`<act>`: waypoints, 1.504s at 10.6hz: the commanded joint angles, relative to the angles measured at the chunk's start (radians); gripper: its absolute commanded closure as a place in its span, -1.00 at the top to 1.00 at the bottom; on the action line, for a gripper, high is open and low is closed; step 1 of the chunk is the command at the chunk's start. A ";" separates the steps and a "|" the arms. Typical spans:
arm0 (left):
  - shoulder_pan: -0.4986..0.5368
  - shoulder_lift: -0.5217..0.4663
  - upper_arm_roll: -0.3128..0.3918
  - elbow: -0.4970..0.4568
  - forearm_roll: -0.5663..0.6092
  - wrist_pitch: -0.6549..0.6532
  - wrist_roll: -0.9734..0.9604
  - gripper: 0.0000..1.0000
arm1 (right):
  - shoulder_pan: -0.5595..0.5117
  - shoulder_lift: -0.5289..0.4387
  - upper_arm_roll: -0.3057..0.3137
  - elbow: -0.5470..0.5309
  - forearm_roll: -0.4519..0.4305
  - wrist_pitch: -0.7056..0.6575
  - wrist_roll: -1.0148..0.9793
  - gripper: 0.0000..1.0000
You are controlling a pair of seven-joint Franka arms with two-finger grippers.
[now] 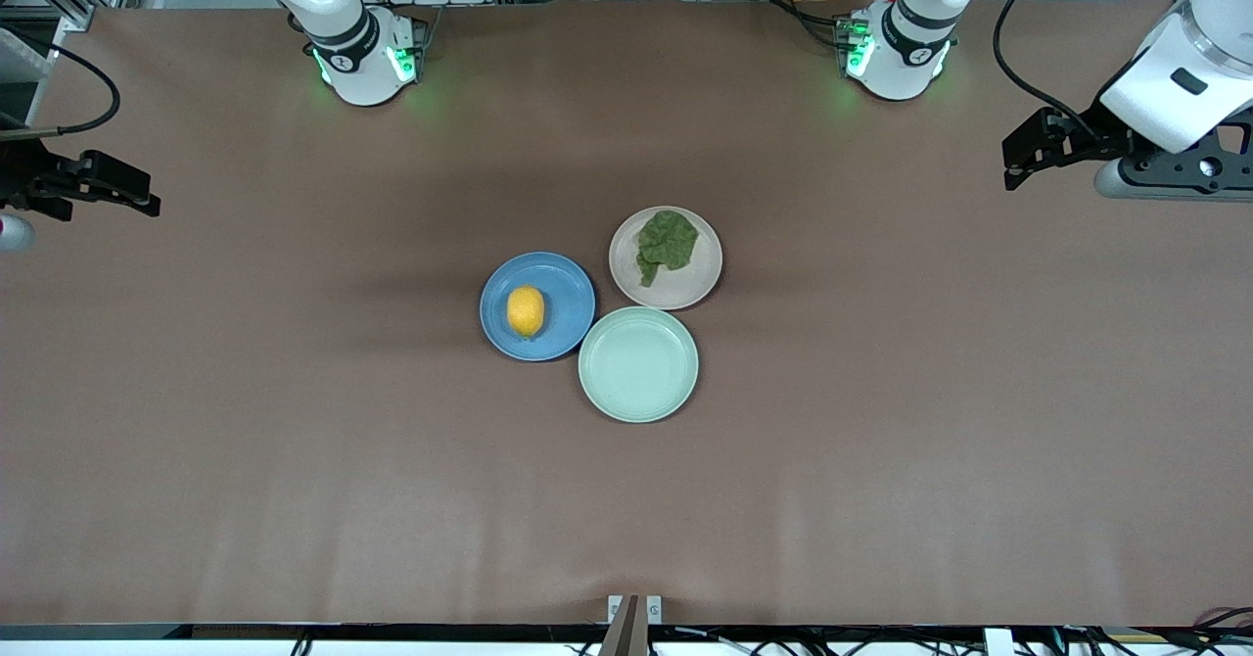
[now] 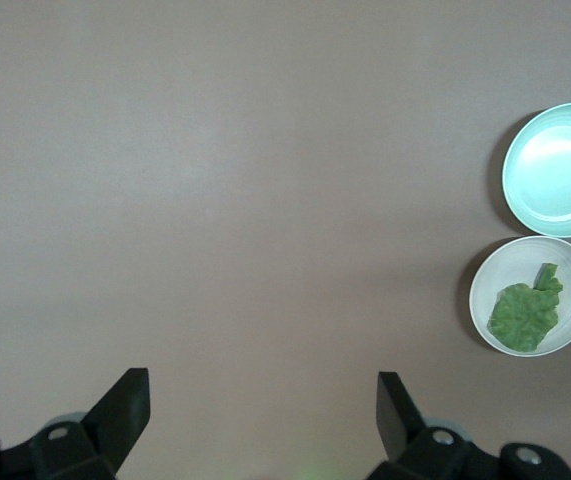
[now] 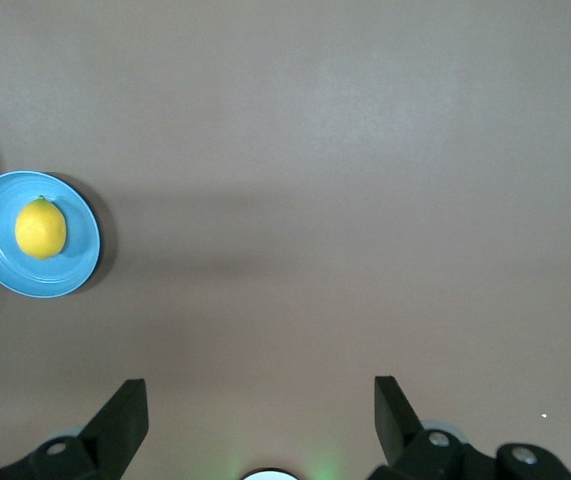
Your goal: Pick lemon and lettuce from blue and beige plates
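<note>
The yellow lemon [image 1: 526, 310] lies on the blue plate [image 1: 570, 302] at mid-table. The dark green lettuce [image 1: 668, 243] lies on the beige plate [image 1: 682, 286], which sits close to the blue one on the side toward the left arm's end. My left gripper [image 1: 1010, 168] hangs open and empty over bare table at its own end, well apart from the plates. My right gripper [image 1: 142, 191] hangs open and empty at the other end. The left wrist view shows the open gripper [image 2: 263, 385], the lettuce [image 2: 525, 312] and the beige plate [image 2: 493, 278]. The right wrist view shows the open gripper [image 3: 261, 392], the lemon [image 3: 41, 228] and the blue plate [image 3: 77, 262].
An empty mint-green plate [image 1: 638, 364] sits nearer the front camera, touching both other plates; it also shows as the mint plate [image 2: 557, 165] in the left wrist view. Brown table cover [image 1: 881, 441] spreads wide on every side. The arm bases stand along the table's back edge.
</note>
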State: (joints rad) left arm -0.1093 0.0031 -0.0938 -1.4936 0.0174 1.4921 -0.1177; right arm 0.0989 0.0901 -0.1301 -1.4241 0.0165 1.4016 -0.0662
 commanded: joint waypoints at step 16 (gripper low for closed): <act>0.008 0.008 -0.003 0.013 -0.005 -0.018 0.032 1.00 | -0.001 -0.001 -0.003 0.001 -0.001 -0.003 0.017 1.00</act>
State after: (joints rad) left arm -0.1076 0.0071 -0.0941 -1.4936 0.0174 1.4910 -0.1171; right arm 0.0983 0.0906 -0.1326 -1.4243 0.0165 1.4016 -0.0649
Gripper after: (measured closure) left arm 0.000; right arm 0.000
